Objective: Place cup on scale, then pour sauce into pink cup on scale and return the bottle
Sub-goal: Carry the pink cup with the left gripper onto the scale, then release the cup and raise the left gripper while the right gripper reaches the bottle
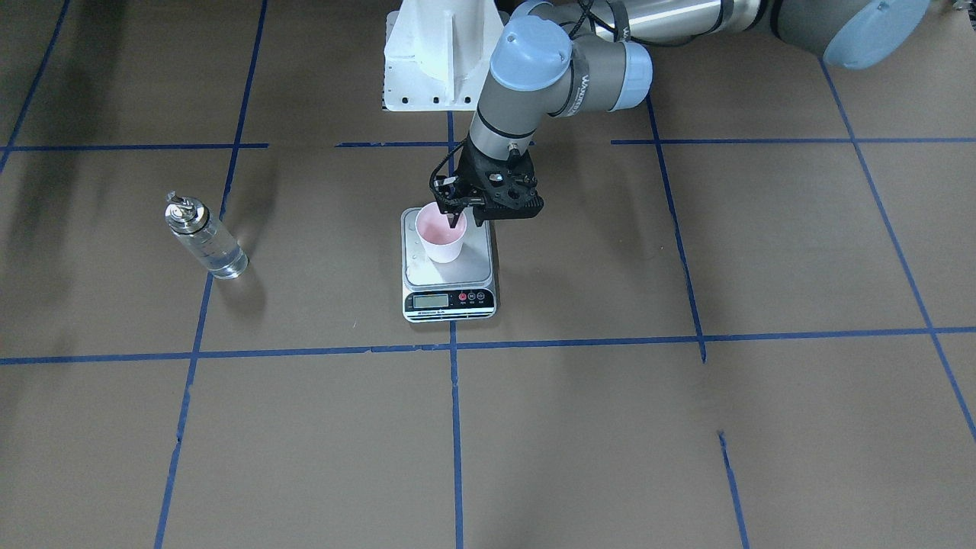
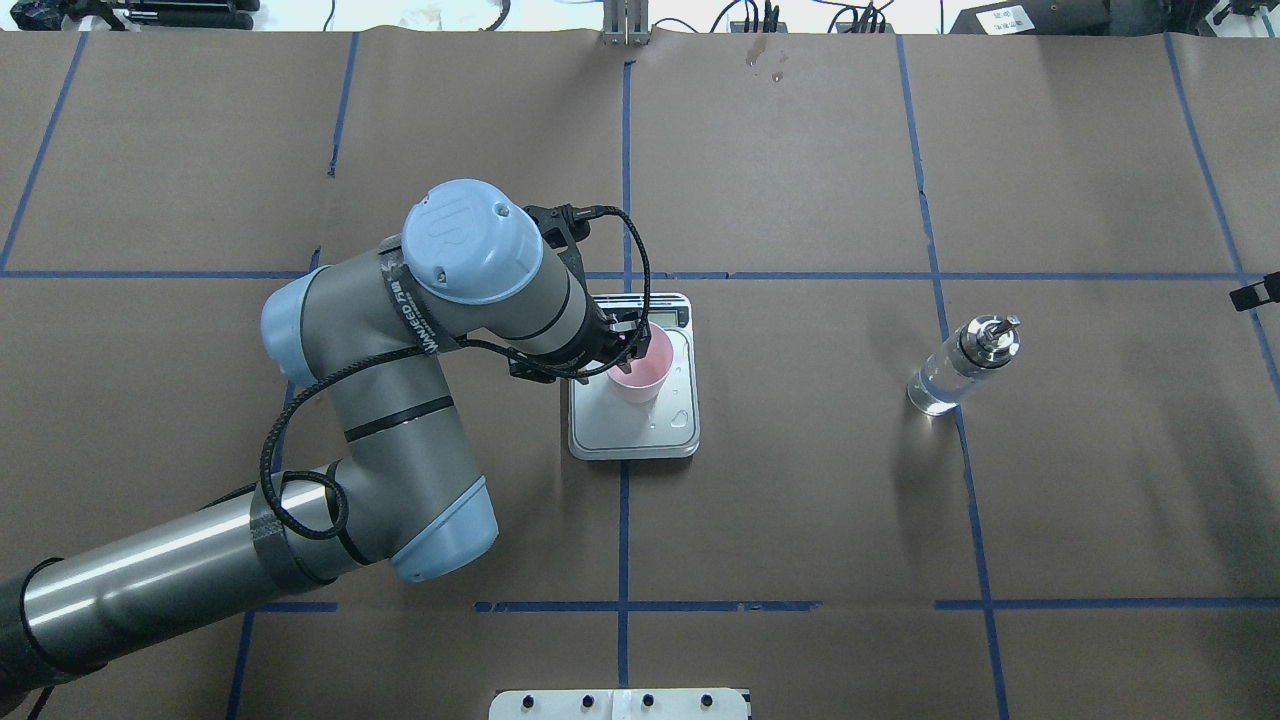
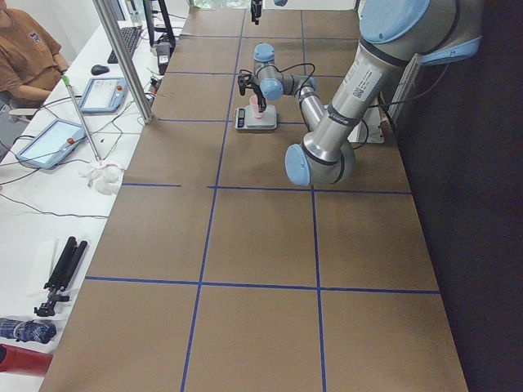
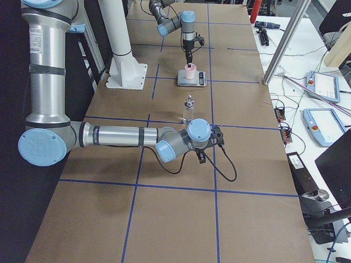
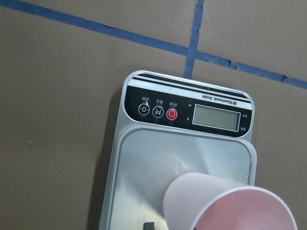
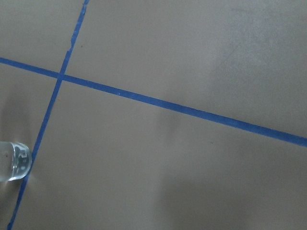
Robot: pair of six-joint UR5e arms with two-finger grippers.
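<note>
Brown-papered tabletop (image 1: pixel 686 427): my left pincer (image 1: pixel 455 222) is opening at the rim of the pink cup (image 1: pixel 439 244), which stands on the scale (image 1: pixel 450 300); the bottle (image 1: pixel 204 242) is well apart.

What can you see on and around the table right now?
cup: one, pale pink, upright on the scale's plate.
scale: one, silver plate and black panel, mid-table.
bottle: one, clear glass with silver cap, standing on the robot's right, apart from the scale.
table: one, brown cover with a blue tape grid.
tablets: two, blue-edged, on the white side bench.
person: one, orange shirt, seated at that bench.
left hand: one, black, at the cup's rim with a finger inside; grip unclear.
right hand: one, black, low over the table near the bottle; open or shut unclear.
</note>
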